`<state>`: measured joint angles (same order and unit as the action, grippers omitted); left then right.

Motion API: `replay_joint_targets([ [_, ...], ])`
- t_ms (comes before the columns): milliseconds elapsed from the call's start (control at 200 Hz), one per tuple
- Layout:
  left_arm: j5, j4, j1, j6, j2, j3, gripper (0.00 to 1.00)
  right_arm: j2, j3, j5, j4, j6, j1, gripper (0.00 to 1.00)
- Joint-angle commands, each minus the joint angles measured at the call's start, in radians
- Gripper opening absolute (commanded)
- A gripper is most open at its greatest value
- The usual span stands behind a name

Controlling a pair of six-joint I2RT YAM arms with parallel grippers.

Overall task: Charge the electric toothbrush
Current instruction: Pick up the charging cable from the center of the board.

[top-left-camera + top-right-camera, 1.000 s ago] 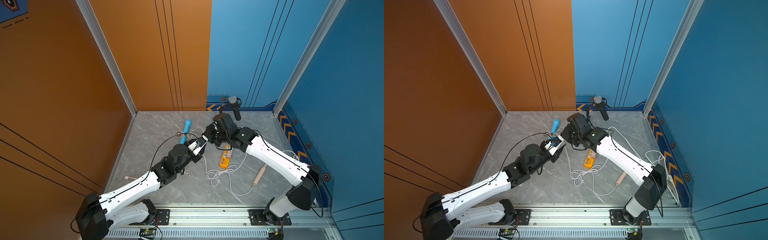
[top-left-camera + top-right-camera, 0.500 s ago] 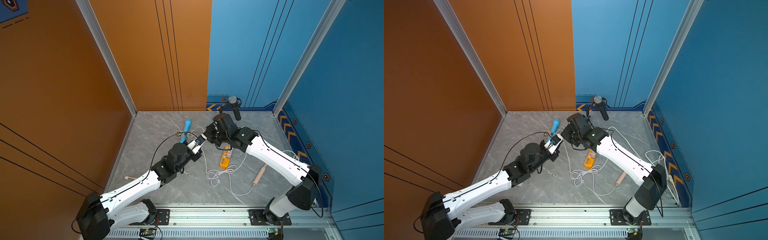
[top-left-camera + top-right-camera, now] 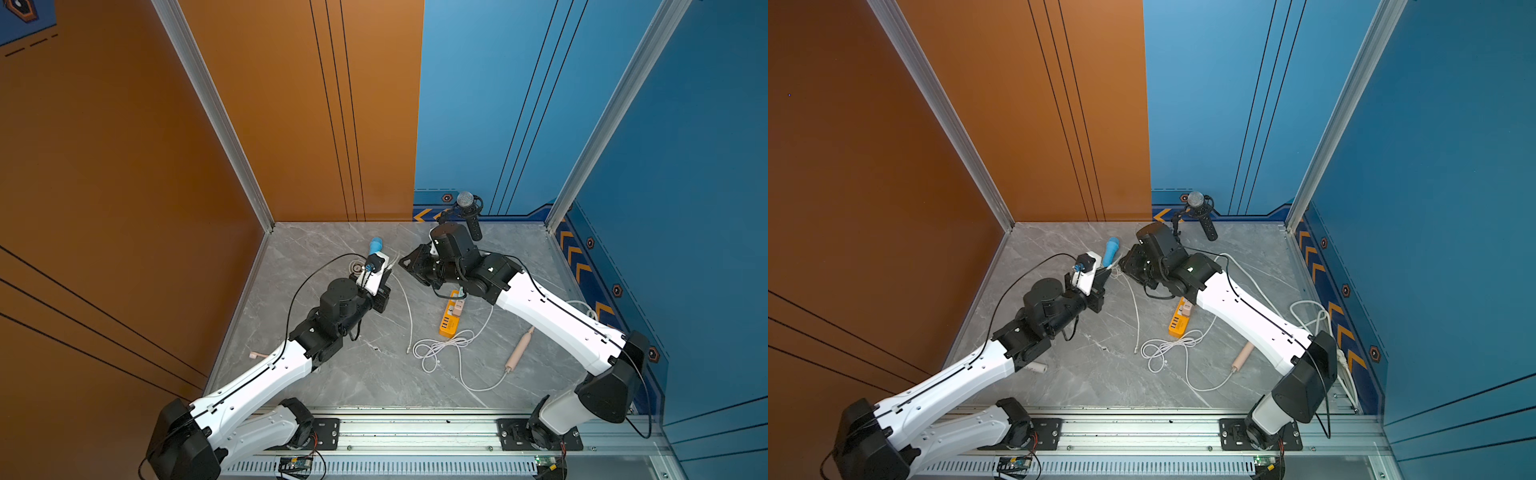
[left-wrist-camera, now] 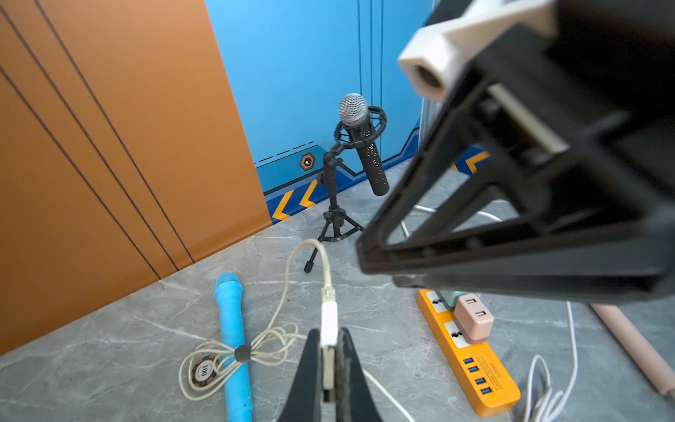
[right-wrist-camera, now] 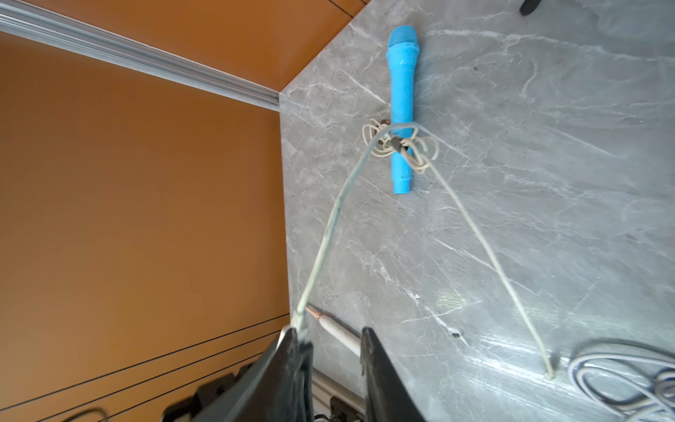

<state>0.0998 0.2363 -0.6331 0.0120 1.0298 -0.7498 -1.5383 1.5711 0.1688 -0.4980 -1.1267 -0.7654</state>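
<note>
The electric toothbrush, a pale pink handle, lies on the grey floor at the right, and a white cable runs up to its near end. My left gripper is shut on the white USB plug of a cream cable. Facing it closely, my right gripper stands open, with the cable's end clear of its fingers. The pink USB charger sits in the orange power strip.
The cream cable's tied bundle lies over a blue microphone beside a poker chip. A black microphone on a tripod stands at the back wall. White cable coils and a small white-and-pink piece lie on the floor.
My left gripper closed on the USB plug, then my right gripper opened off it. The two grippers have drawn slightly apart.
</note>
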Motion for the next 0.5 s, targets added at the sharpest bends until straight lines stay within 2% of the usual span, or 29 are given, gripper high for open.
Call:
replay_joint_targets([
  [0,-0.144,-0.012,0.046,0.201,-0.021,0.01,0.0,0.095,-0.064,0.174,0.116,0.07,0.05,0.47],
  [105,-0.198,-0.01,0.061,0.239,-0.01,0.006,0.0,0.123,-0.151,0.295,0.198,0.045,0.089,0.52],
  [230,-0.266,-0.01,0.054,0.233,0.006,-0.005,0.0,0.119,-0.231,0.385,0.317,-0.049,0.112,0.52],
  [295,-0.269,-0.009,0.042,0.215,0.007,-0.006,0.0,0.12,-0.27,0.398,0.395,-0.117,0.134,0.52],
  [430,-0.315,0.0,0.034,0.204,0.015,-0.007,0.0,0.085,-0.292,0.41,0.441,-0.202,0.162,0.5],
  [495,-0.3,0.0,0.026,0.201,0.016,-0.01,0.0,0.054,-0.296,0.432,0.467,-0.251,0.161,0.48],
])
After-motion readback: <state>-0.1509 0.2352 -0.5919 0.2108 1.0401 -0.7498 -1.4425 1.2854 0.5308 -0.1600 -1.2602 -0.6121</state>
